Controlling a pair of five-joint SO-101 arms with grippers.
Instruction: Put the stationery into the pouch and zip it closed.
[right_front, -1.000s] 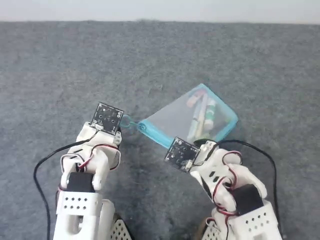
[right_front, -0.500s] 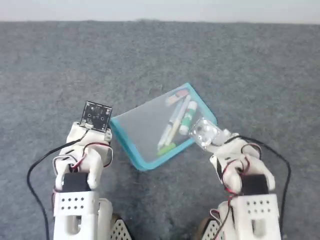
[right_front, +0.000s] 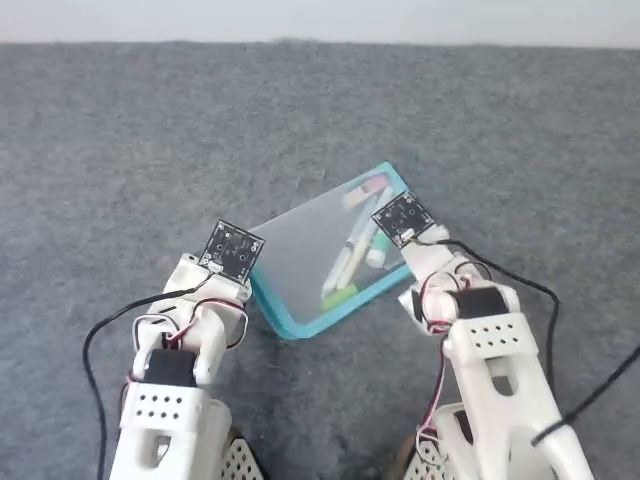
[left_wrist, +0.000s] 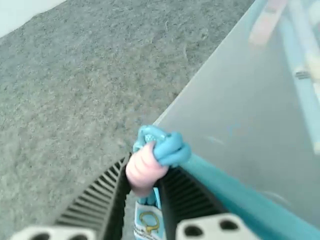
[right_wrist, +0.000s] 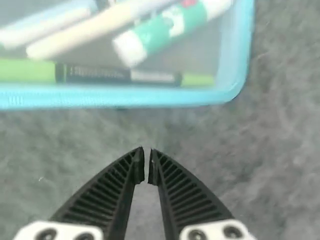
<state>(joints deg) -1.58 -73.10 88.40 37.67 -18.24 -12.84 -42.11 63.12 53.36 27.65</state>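
Grey felt counter (right_front: 120, 130), pouch (right_front: 300, 250) looks light and floppy: left end effector (left_wrist: 146, 175) clamped on its zipper pull (left_wrist: 160, 147) at 8 o'clock, probably the best handle, right end effector (right_wrist: 146, 164) pinched empty at 3 o'clock.

Pouch (right_front: 310, 255) mid-table (right_front: 120, 130) blocks centre; left gripper (left_wrist: 147, 175) clamped on its zip pull (left_wrist: 162, 147), right gripper (right_wrist: 145, 164) closed just beside pouch. Passage twd far, left & right edges.

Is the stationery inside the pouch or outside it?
Inside: the stationery lies behind the translucent wall of the pouch, within its blue border.
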